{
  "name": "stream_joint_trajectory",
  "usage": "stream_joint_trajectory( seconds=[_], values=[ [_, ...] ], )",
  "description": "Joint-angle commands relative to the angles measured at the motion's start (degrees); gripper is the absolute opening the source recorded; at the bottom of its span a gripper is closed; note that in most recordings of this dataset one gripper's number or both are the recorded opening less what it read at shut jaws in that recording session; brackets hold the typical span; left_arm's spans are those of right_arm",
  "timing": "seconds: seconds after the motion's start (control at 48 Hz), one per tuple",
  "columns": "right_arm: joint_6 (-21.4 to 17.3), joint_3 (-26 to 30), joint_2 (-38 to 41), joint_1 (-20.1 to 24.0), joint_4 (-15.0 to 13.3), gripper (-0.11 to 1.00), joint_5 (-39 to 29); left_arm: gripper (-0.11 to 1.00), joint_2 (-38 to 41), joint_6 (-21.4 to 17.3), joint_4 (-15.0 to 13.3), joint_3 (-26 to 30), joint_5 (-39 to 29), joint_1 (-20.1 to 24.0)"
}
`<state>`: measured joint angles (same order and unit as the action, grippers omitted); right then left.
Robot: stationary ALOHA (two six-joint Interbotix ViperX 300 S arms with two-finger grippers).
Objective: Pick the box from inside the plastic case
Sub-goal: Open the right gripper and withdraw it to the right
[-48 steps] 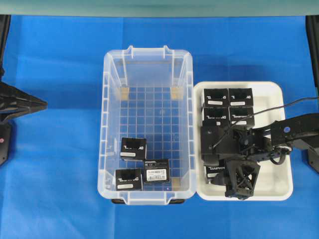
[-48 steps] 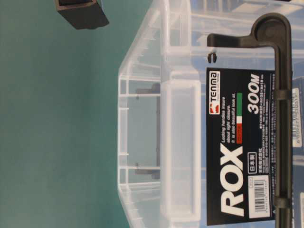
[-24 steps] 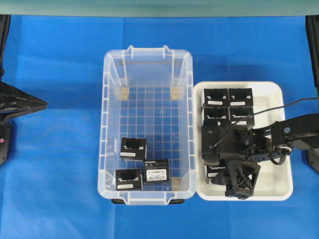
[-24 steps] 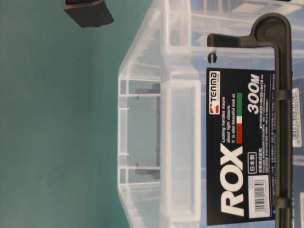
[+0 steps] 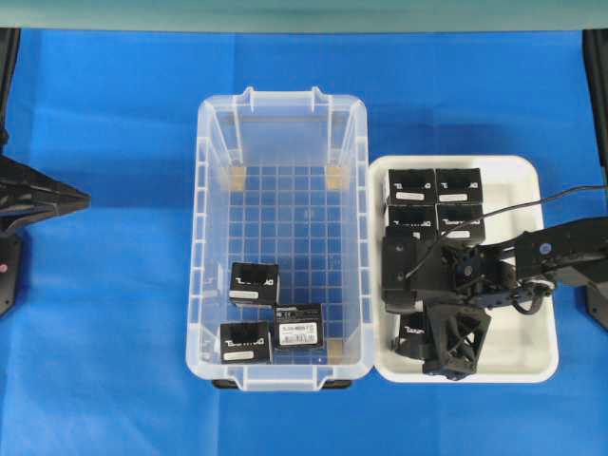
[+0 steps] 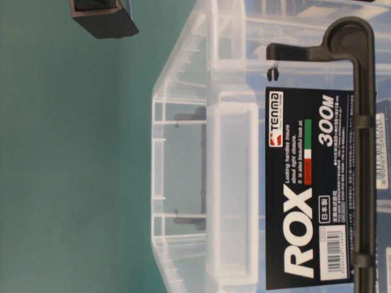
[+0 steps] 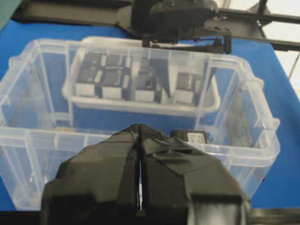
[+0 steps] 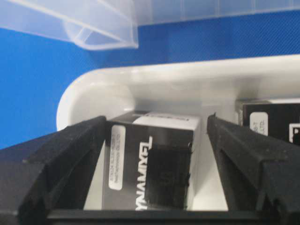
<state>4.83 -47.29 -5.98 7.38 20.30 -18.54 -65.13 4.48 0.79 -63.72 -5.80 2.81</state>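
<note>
The clear plastic case (image 5: 202,237) holds three black boxes near its front end: one (image 5: 255,283), a second (image 5: 298,324) and a third (image 5: 245,342). My right gripper (image 5: 418,337) is over the white tray (image 5: 532,171), open, its jaws either side of a black box (image 8: 150,164) that rests on the tray floor. A gap shows between that box and the right finger (image 8: 243,154). My left gripper (image 5: 85,199) is shut and empty, well left of the case. In the left wrist view its tips (image 7: 139,129) point at the case wall (image 7: 28,136).
Several more black boxes (image 5: 432,185) fill the far end of the tray, one (image 8: 272,119) close beside the right jaw. The tray lies against the case's right wall. Blue cloth (image 5: 104,361) covers the table. The right arm (image 5: 570,247) reaches in from the right edge.
The right jaws have spread wider off the box in the tray, and the gripper has shifted slightly. The left arm and the boxes in the case have not moved.
</note>
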Motion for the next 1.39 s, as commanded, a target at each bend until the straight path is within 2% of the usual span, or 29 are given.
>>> stream_joint_trajectory(
  seconds=[0.0,0.291,0.791,1.228,1.374],
  values=[
    [-0.09,0.88,-0.26,0.0,0.26,0.91,0.44,-0.04,0.53,-0.09,0.18,1.41,0.35,0.0],
    [0.0,3.43,-6.15,-0.18,0.26,0.91,0.26,-0.04,0.44,-0.09,0.18,1.49,0.35,0.0],
    [0.62,3.34,-23.64,-3.34,0.18,0.91,2.02,-0.04,0.44,-0.18,0.18,1.58,0.35,0.0],
    [0.7,0.35,-33.4,-3.43,0.0,0.91,12.48,-0.04,0.35,-0.18,0.18,1.49,0.26,0.0],
    [0.88,-0.7,-37.18,-3.52,-0.09,0.91,13.27,-0.04,0.35,-0.18,0.18,1.49,0.26,0.0]
  ],
)
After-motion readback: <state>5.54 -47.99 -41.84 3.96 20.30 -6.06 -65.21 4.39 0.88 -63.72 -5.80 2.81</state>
